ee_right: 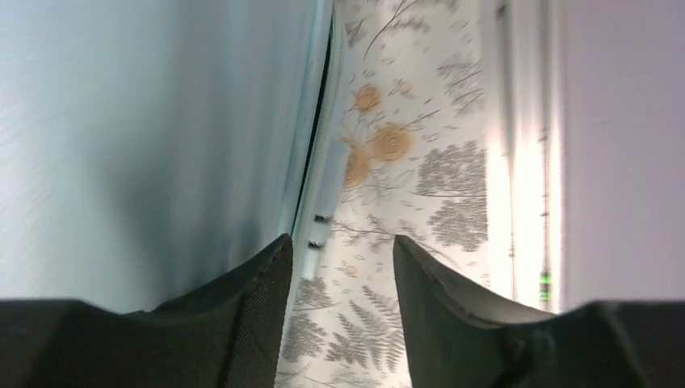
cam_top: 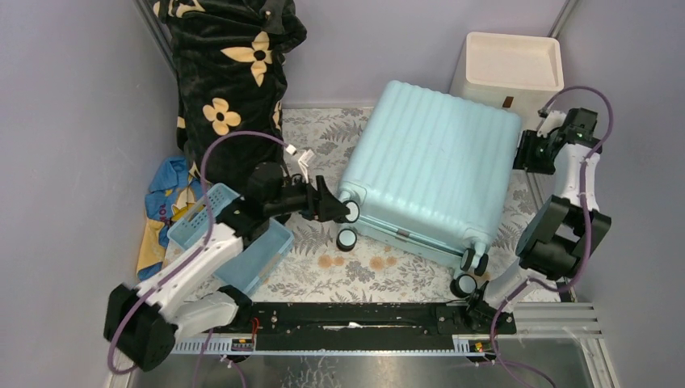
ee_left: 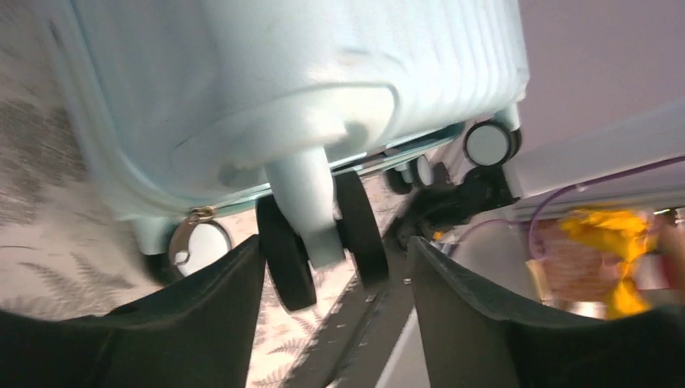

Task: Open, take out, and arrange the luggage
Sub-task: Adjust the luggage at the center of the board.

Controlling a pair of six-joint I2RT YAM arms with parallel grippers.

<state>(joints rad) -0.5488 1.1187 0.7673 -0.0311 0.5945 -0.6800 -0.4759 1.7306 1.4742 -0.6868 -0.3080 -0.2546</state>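
Note:
The luggage (cam_top: 432, 174) is a pale aqua ribbed hard-shell suitcase lying flat and closed on the fern-print mat (cam_top: 323, 133). My left gripper (cam_top: 335, 206) is at its near-left corner. In the left wrist view it (ee_left: 337, 240) is open, with a black twin wheel (ee_left: 319, 242) on an aqua stem just past the fingertips; a gap shows on the right side. My right gripper (cam_top: 523, 153) is at the suitcase's right edge. In the right wrist view it (ee_right: 341, 238) is open with only mat between the fingers, and the shell (ee_right: 145, 145) and its seam (ee_right: 317, 162) lie just left.
A cream drawer unit (cam_top: 513, 69) stands behind the suitcase at the back right. A small blue basket (cam_top: 234, 234) sits under my left arm, with a black flowered blanket (cam_top: 230, 73) and a blue-yellow cloth (cam_top: 165, 202) at the left. The black rail (cam_top: 363, 315) runs along the near edge.

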